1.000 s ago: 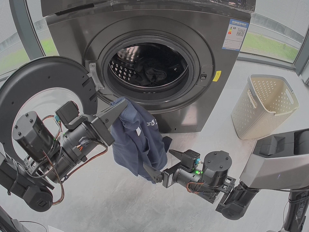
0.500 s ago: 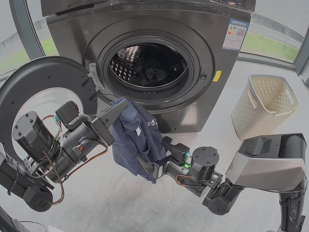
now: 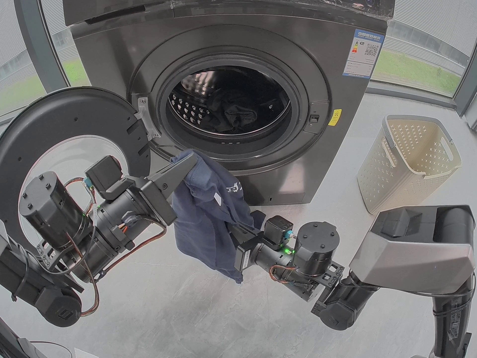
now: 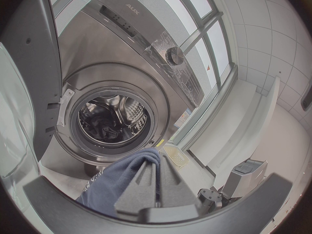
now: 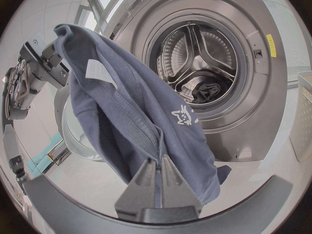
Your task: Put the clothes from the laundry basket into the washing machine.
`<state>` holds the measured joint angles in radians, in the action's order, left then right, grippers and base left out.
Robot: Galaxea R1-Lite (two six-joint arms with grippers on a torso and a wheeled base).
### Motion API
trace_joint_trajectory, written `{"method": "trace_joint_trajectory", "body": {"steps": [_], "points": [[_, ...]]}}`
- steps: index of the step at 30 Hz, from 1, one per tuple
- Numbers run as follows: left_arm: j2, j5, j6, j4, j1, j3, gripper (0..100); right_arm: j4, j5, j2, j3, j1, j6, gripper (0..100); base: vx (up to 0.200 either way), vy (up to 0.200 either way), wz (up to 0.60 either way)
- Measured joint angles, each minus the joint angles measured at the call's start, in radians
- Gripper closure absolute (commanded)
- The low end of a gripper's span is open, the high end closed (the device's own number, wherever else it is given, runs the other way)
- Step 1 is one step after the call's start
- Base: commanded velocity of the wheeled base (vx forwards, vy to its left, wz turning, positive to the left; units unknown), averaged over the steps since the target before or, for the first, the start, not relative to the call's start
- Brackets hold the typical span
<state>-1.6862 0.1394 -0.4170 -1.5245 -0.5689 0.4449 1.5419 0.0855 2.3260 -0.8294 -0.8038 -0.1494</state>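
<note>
A navy shirt point(image 3: 206, 210) hangs in the air just in front of the washing machine point(image 3: 238, 31), below its open porthole, gripped at two places. Its top fold is clamped between the pressed-together fingers point(image 4: 143, 182) of the left gripper point(image 3: 192, 160), the cloth bunched over their tips and draping down toward the floor. Lower down, a ribbed seam of the shirt is pinched between the closed fingers point(image 5: 175, 179) of the right gripper point(image 5: 158, 162), low before the machine's front panel. A white label and a small white print show on the fabric. Inside the machine's drum lies a dark garment point(image 3: 237, 111). The round door point(image 3: 64, 120) stands swung wide open on the machine's left side, behind the left arm. A cream laundry basket point(image 3: 408, 162) sits on the floor near the machine's right corner, well apart from the shirt.
</note>
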Motion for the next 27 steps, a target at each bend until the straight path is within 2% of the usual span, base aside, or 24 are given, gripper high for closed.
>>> {"method": "trace_joint_trajectory", "body": {"steps": [7,14,20,27], "points": [[0.0,0.0,0.0,0.0,0.001,0.0,100,-0.001,0.0,-0.098,0.103,0.028,0.003,100,0.0,0.0,0.0],[0.0,-0.001,0.0,0.0,0.003,0.004,100,-0.009,-0.003,-0.222,0.184,0.124,0.019,100,0.0,0.0,0.0],[0.0,0.0,0.0,0.0,0.002,0.008,100,-0.02,-0.008,-0.309,0.188,0.195,0.028,100,0.0,0.0,0.0],[-0.001,0.0,0.0,0.0,0.002,0.005,100,-0.035,-0.016,-0.382,0.177,0.221,0.037,100,0.0,0.0,0.0]]}}
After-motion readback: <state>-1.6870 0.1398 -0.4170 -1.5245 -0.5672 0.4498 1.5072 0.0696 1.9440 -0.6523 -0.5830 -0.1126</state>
